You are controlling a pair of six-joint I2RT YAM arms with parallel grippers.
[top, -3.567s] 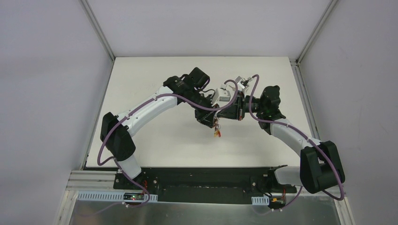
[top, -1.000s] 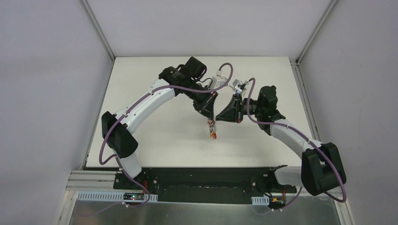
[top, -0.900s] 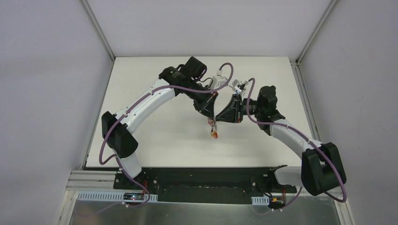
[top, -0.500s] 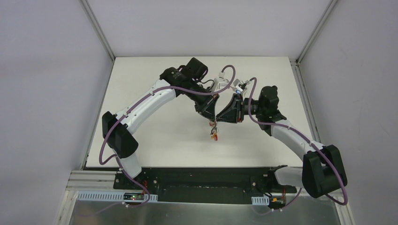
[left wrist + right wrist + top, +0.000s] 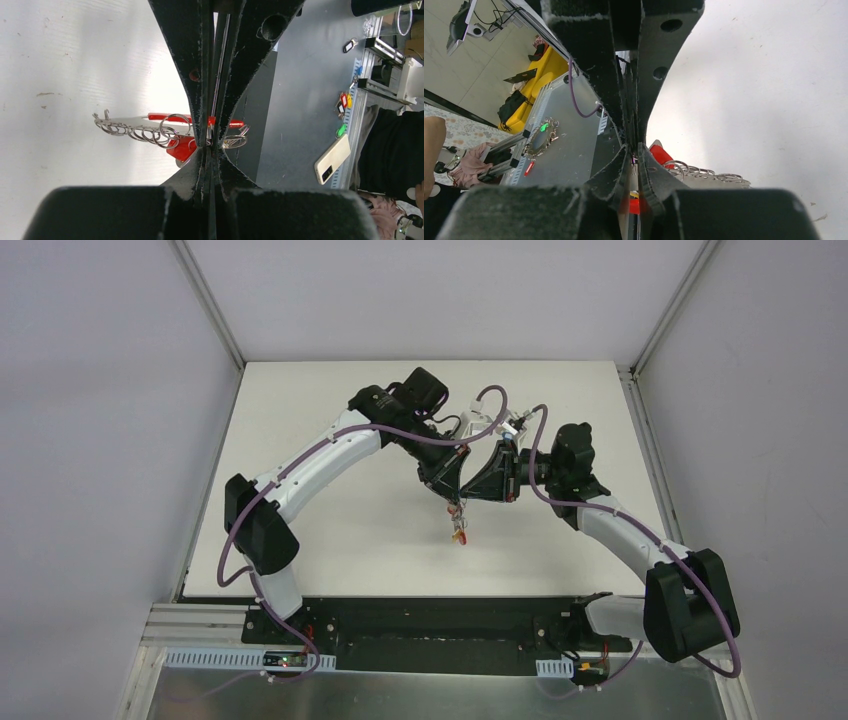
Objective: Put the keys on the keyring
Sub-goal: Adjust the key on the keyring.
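- Two claws meet tip to tip above the middle of the white table (image 5: 330, 540), as the overhead view shows.
- At left, the left claw (image 5: 210, 145) has its jaws pressed fully together. They pinch the keyring (image 5: 167, 118) across its red half, and the loop sticks out on both sides of the fingertips, carried clear of the table.
- Just beside those fingertips a row of small metal clips (image 5: 132, 131) runs along the grey half. A red-tagged key (image 5: 182, 149) hangs right under the pinch point and seems to be already on the loop.
- Below both claws, the overhead view shows a small dangling bunch of keys (image 5: 459, 532) in orange-yellow and red, too small to count.
- At right, the right claw (image 5: 634, 159) has its fingertips drawn to a thin slit right against the keyring. Whether it grips a key, a clip or nothing cannot be told.
- No loose key is seen on the table near either claw, so the job looks far along. Probably one last key or clip is left to seat before the claws let go.
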